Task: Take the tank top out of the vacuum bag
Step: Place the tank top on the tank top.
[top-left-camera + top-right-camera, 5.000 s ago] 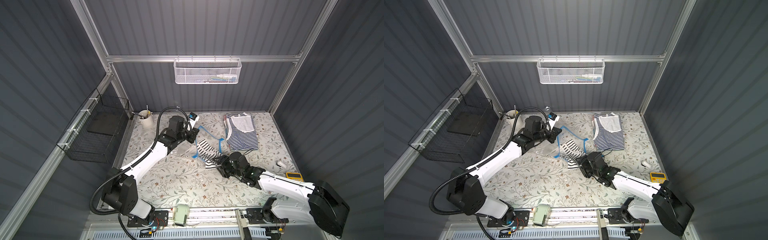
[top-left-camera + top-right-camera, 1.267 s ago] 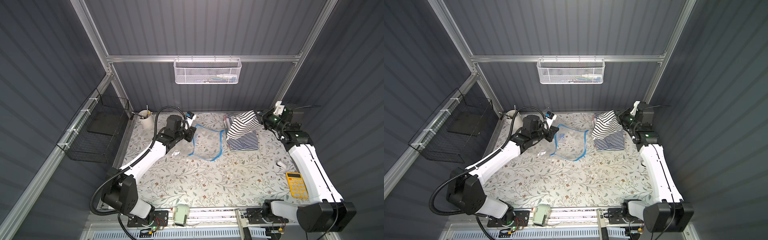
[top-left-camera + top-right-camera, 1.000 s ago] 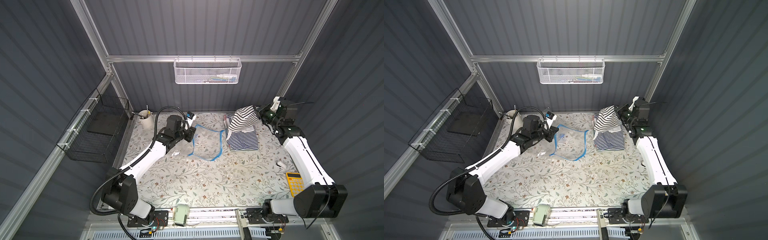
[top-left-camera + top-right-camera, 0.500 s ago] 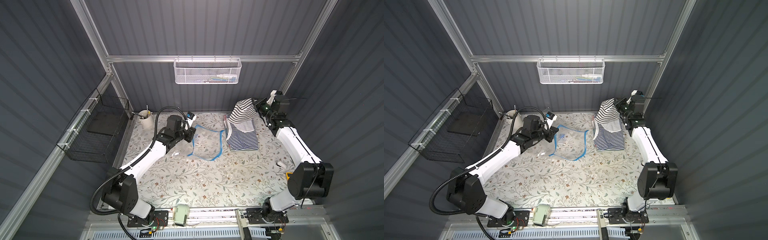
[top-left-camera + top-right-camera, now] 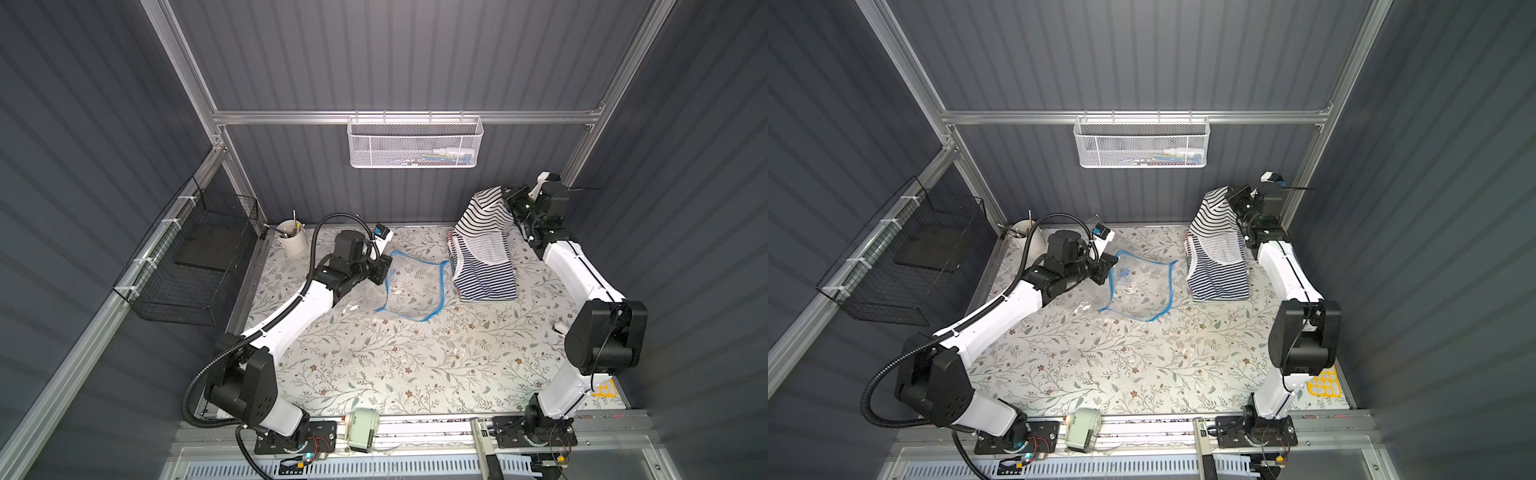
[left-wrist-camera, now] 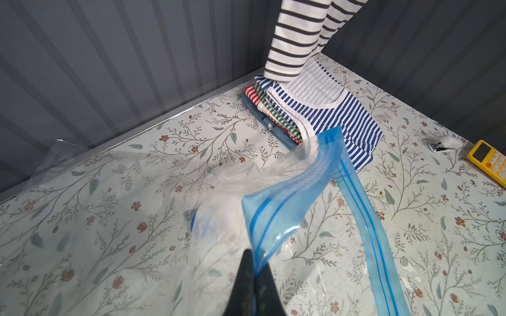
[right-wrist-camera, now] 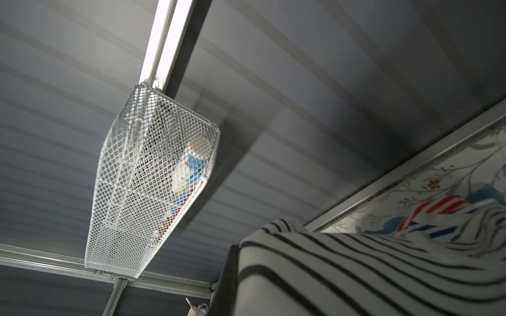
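The clear vacuum bag (image 5: pixel 411 291) (image 5: pixel 1142 286) lies flat and empty on the floral table, its blue zip strip (image 6: pixel 287 197) lifted at one corner. My left gripper (image 5: pixel 384 270) (image 5: pixel 1106 266) (image 6: pixel 254 269) is shut on that strip. The round blue valve (image 6: pixel 202 227) shows through the plastic. The black-and-white striped tank top (image 5: pixel 484 214) (image 5: pixel 1214 212) (image 6: pixel 295 35) (image 7: pixel 383 273) hangs in the air at the back right corner. My right gripper (image 5: pixel 508 197) (image 5: pixel 1231 195) is shut on its upper end; the cloth covers most of the jaws in the right wrist view.
A stack of folded striped clothes (image 5: pixel 486 274) (image 6: pixel 328 115) lies under the hanging top. A white mesh basket (image 5: pixel 415 143) (image 7: pixel 153 177) hangs on the back wall, a black wire basket (image 5: pixel 195 266) on the left wall. A white cup (image 5: pixel 291 241) stands back left; a yellow calculator (image 6: pixel 490 161) lies right.
My right arm has lifted the tank top higher and further back toward the right corner, above the clothes stack. The left gripper and the bag have stayed put.
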